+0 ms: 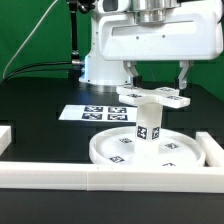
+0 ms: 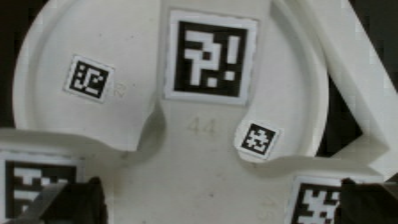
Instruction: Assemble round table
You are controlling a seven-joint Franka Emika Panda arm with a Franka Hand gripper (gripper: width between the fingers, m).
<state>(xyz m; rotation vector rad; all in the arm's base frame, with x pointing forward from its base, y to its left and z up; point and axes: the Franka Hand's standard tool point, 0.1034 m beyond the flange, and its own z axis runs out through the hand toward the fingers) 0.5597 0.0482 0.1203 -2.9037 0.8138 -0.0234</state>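
The large round rimmed disc lies flat on the black table. The short thick cylinder leg stands upright on its middle. The flat cross-shaped foot rests across the top of the leg. My gripper hangs just above the foot, open, with one finger over each of two arms and nothing held. In the wrist view the white tagged foot fills the space between my dark fingers, and my gripper is open above it. More white tagged surface lies beyond; I cannot tell which part it is.
The marker board lies on the table behind the disc, toward the exterior view's left. A long white rail runs along the front, another rail stands at the exterior view's right. The robot base is behind.
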